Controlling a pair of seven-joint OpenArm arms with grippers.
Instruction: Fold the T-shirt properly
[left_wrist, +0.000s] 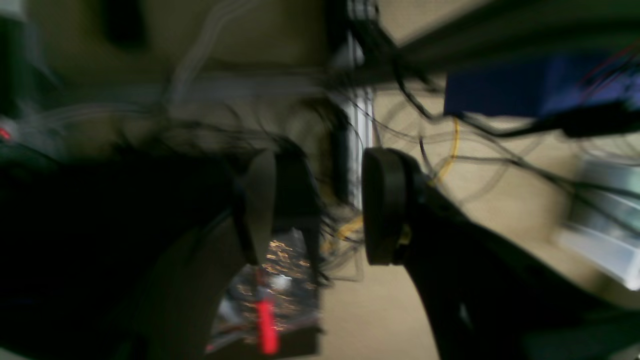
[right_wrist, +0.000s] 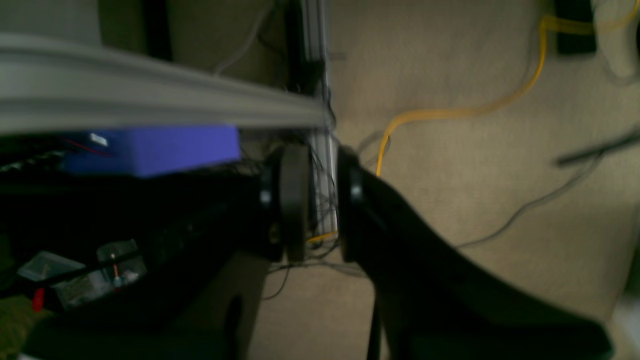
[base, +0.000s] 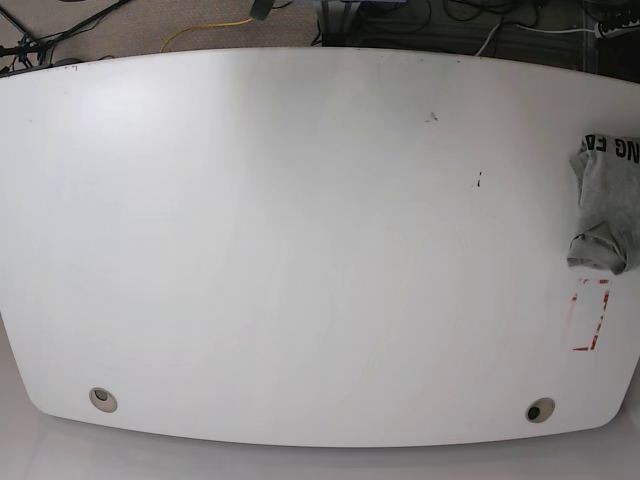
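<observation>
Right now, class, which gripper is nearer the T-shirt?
Probably left: the T-shirt lies on that arm's side of the table. The left gripper and right gripper both face floor, cloth unseen.

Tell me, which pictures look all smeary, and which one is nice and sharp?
The left wrist view is the smeariest: motion blur streaks the cables, though the black left gripper shows open jaws. The right wrist view is soft too, around the black right gripper and the blurred yellow cable. The base view is sharp: the heather-grey cotton T-shirt sits folded at the right edge of the white table.
</observation>
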